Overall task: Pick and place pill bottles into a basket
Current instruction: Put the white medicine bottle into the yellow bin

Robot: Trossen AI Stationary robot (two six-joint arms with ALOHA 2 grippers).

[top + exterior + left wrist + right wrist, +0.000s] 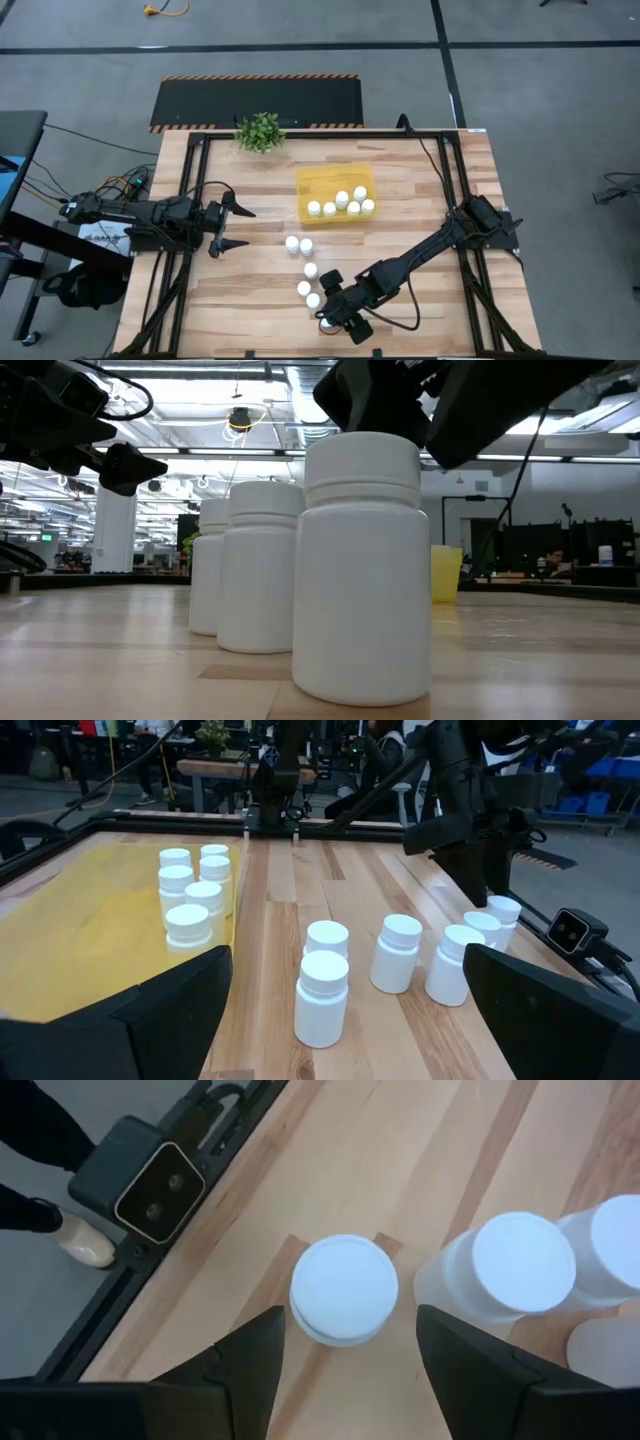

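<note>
A: Right end effector (pixel 345 1345)?
B: Poised straight above one pill bottle (pixel 343 1288) at the 6 o'clock edge of the tabletop (pixel 420 200), fingers spread to either side of the cap, nothing gripped yet. Probably lined up that way so a straight drop puts both fingers around the body.

A: And around it?
B: Next bottle (pixel 518 1265) just beside, toward 12 o'clock, close enough to get nudged on the descent. Loose bottles trailing up from there toward the centre, standing upright, caps up.

A: Left end effector (pixel 232 227)?
B: Wide open, empty, waiting at about 9 o'clock, aimed across the tabletop at the loose bottles, well apart from them.

A: Basket (pixel 318 184)?
B: Just past centre toward 12 o'clock. Several bottles (pixel 342 204) already inside, bunched along its near wall. Small potted plant (pixel 260 131) at 11 o'clock, out of the way.

A: Progress?
B: Roughly halfway, judging by the split.
</note>
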